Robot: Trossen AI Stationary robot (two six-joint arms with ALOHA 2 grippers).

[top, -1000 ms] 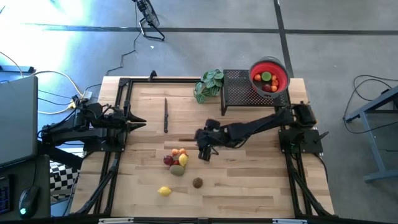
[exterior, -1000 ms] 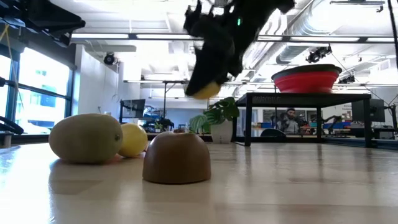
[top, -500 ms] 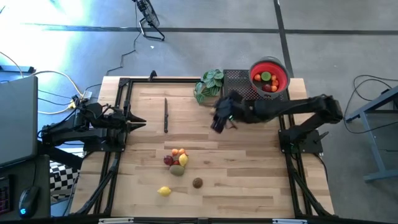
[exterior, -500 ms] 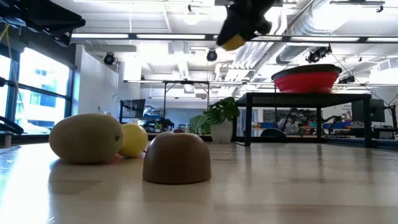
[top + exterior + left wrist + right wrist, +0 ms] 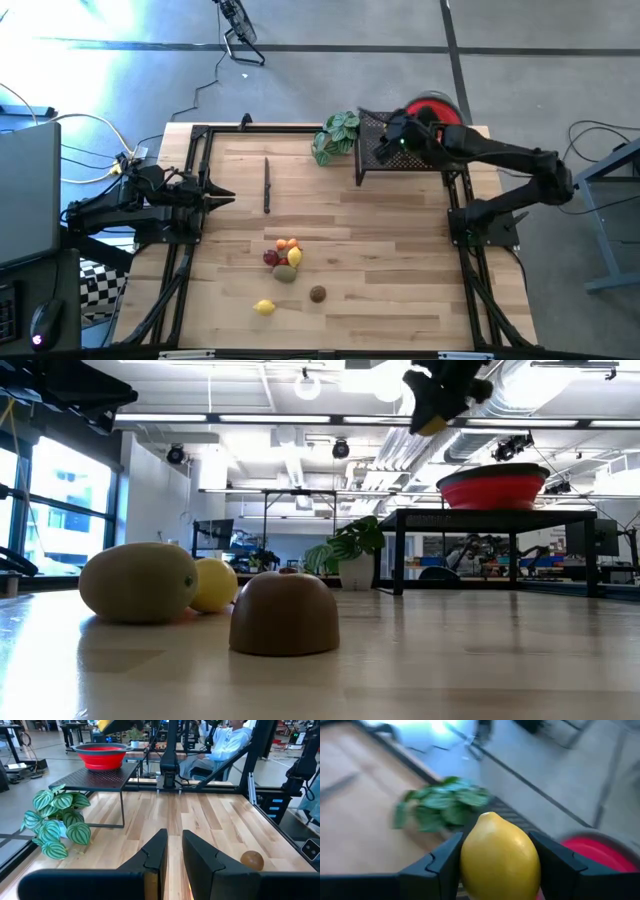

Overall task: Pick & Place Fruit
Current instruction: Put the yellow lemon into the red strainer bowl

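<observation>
Your right gripper (image 5: 495, 870), jaws clamped on the smooth yellow toy lemon (image 5: 499, 856), nears the red collapsible bowl (image 5: 493, 485): centre it before releasing

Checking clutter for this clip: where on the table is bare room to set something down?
Bare wood lies between the knife and the black rack, and between the fruit cluster and the table's right edge. It is crowded around the plant, where the right gripper carries a lemon.

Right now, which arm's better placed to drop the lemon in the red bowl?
Right. The right gripper is shut on the lemon, raised above the black stand beside the red bowl. The left gripper is parked at the table's far left, holding nothing.
</observation>
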